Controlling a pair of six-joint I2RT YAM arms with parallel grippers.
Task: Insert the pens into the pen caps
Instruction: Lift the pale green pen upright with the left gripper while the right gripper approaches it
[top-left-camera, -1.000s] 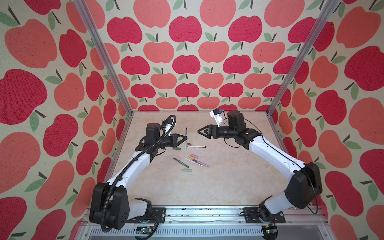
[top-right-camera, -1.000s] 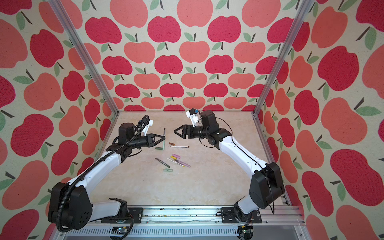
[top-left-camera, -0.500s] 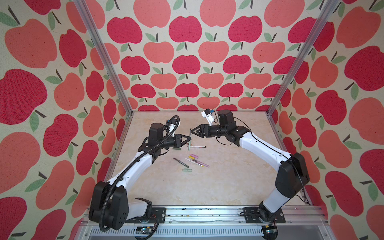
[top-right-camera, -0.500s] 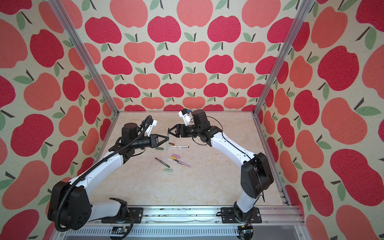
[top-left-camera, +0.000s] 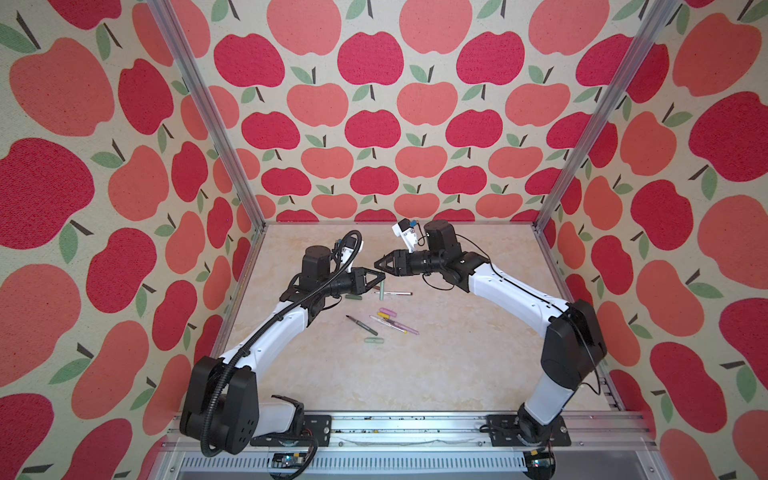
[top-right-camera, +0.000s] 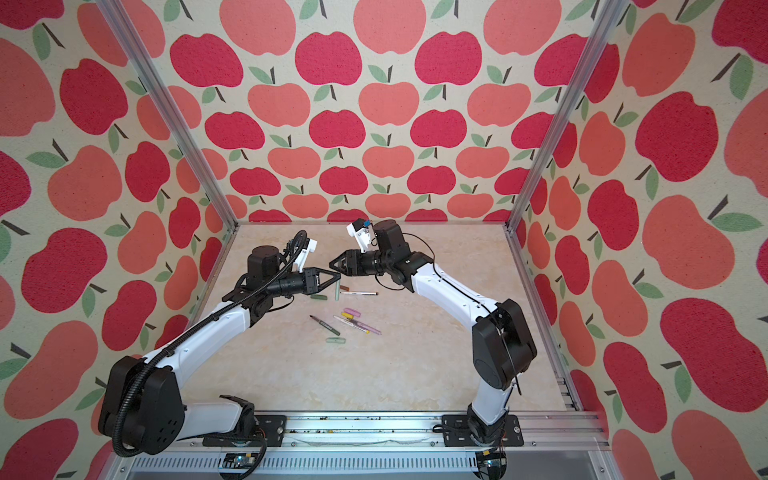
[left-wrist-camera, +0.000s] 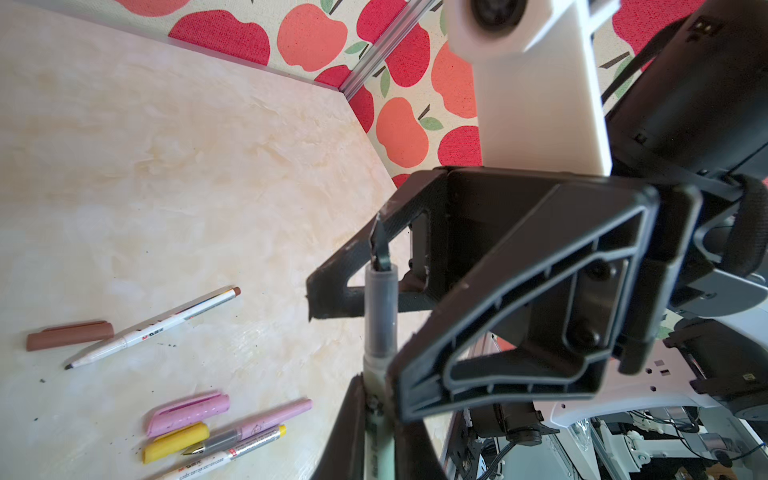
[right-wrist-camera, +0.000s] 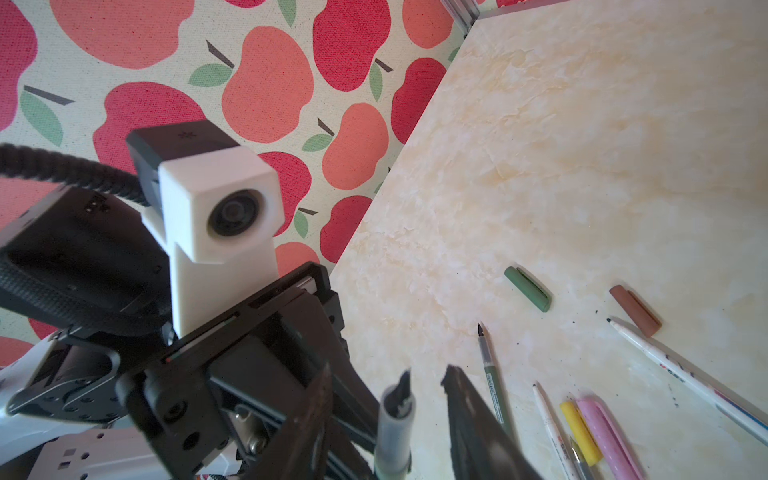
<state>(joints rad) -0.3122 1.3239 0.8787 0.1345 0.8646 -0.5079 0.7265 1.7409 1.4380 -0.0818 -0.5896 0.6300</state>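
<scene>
1. On the left in both top views, the left gripper (top-left-camera: 376, 279) is clamped on the sage green pen (left-wrist-camera: 380, 316) and holds it above the table (top-left-camera: 457, 353). The dark nib of the pen points away from this gripper, toward the other one.
2. Just under the left gripper the dark green cap (top-left-camera: 354, 297) lies flat on the table.
3. A little nearer to us the dark green pen (top-left-camera: 362, 325) lies at a slant, with its nib toward the left wall.
4. The sage green cap (top-left-camera: 374, 340) lies alone, nearest to the front edge. It is well apart from its pen.
5. Near the middle we see the brown cap (left-wrist-camera: 70, 335) and, just beside it, the white pen with the brown end (left-wrist-camera: 153, 330).
6. Below these lies a small group: the lilac cap (left-wrist-camera: 189, 413) and the yellow cap (left-wrist-camera: 176, 442) side by side, with the white-and-yellow pen (top-left-camera: 386, 324) and the lilac pen (top-left-camera: 409, 329) close to them.
7. From the right, the right gripper (top-left-camera: 378, 265) meets the left one tip to tip. In the right wrist view its fingers (right-wrist-camera: 451, 378) stand apart on both sides of the nib end of the sage green pen, with a gap on each side, so nothing is gripped.
</scene>
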